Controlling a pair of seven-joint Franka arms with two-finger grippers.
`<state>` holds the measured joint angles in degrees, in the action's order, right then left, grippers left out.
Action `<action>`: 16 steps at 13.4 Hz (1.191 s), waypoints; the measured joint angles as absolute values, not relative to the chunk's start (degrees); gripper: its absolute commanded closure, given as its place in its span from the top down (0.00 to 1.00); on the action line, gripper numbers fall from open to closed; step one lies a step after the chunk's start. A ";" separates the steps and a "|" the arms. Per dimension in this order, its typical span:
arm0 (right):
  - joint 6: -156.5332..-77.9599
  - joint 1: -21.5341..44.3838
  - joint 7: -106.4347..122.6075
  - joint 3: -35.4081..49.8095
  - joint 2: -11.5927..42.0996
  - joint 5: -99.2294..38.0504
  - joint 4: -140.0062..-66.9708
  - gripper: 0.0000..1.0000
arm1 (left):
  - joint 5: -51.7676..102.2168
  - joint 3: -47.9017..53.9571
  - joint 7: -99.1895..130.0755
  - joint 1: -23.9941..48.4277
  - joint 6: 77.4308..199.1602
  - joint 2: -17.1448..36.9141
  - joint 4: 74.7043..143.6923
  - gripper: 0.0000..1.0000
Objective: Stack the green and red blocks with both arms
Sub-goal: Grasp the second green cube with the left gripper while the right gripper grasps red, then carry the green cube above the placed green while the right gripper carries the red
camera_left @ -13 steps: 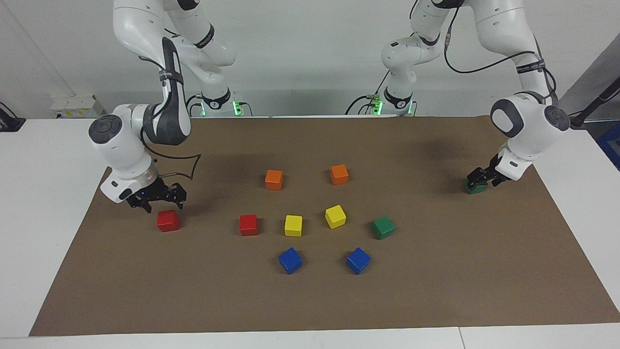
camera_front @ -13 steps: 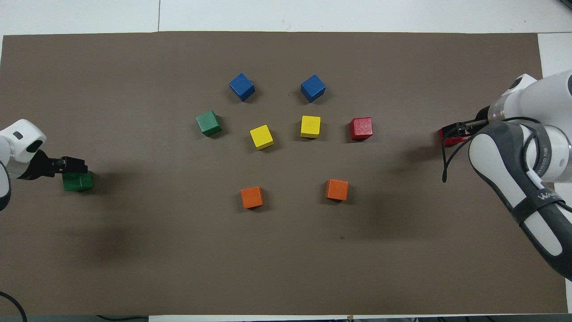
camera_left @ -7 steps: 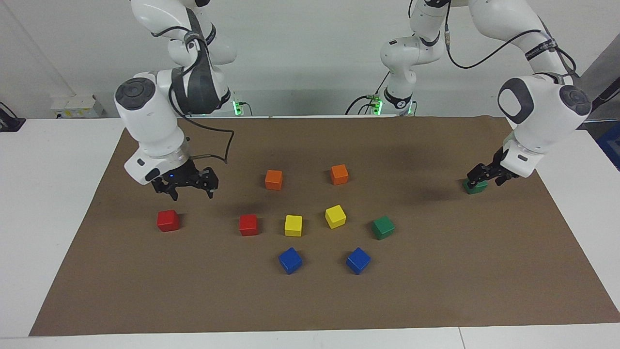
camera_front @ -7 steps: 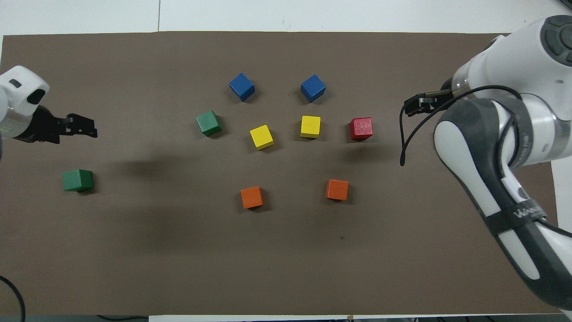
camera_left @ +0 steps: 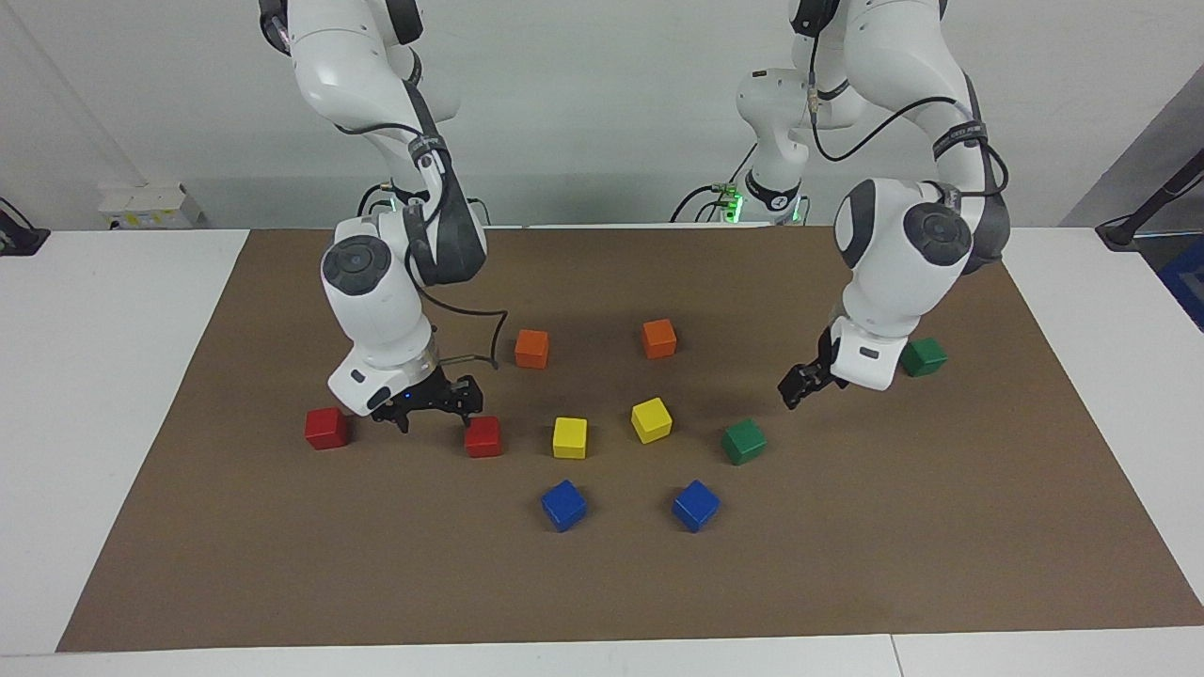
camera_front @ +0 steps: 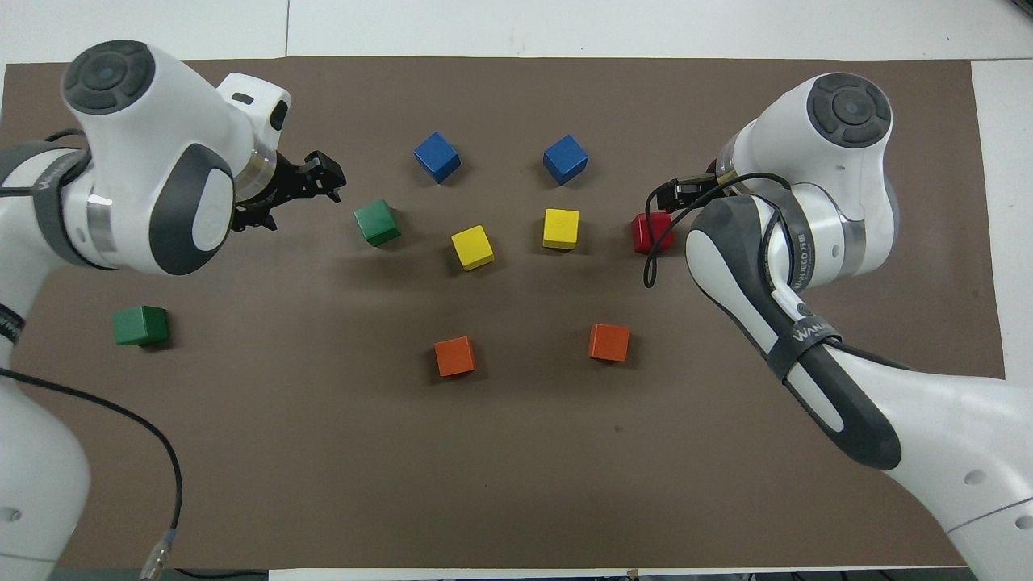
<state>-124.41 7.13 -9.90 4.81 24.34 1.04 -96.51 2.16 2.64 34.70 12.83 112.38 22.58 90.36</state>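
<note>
green blocks: one (camera_left: 923,357) lying at the left arm's end, one (camera_left: 744,442) sitting beside the yellow cubes.
red blocks: one (camera_left: 326,428) lying at the right arm's end, one (camera_left: 483,437) sitting flat, unstacked.

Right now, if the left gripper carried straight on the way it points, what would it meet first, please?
Probably the brown mat: the open left gripper points almost straight down, raised above the mat, with the green block beside it, not beneath.

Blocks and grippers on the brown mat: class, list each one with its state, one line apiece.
Left gripper: open, empty, raised beside the inner green block.
Right gripper: open, empty, low beside the inner red block.
Inner green block: flat, unstacked.
Outer green block: flat, alone.
Inner red block: flat, unstacked.
Outer red block: flat, alone.
Orange, yellow, blue blocks: single, flat.
</note>
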 measured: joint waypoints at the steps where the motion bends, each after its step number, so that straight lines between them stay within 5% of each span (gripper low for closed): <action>1: -125.80 7.44 -10.69 4.86 25.17 1.03 -96.51 0.98 | 2.14 2.63 36.31 13.40 112.99 24.99 88.58 1.00; 5: -127.48 10.15 -14.50 4.90 25.86 1.03 -96.36 0.98 | 2.13 2.57 40.20 14.46 117.51 30.49 85.96 1.00; 16: -131.48 11.72 -15.72 4.90 27.82 1.03 -98.50 0.95 | 1.10 2.53 43.02 17.64 125.74 31.35 93.05 1.00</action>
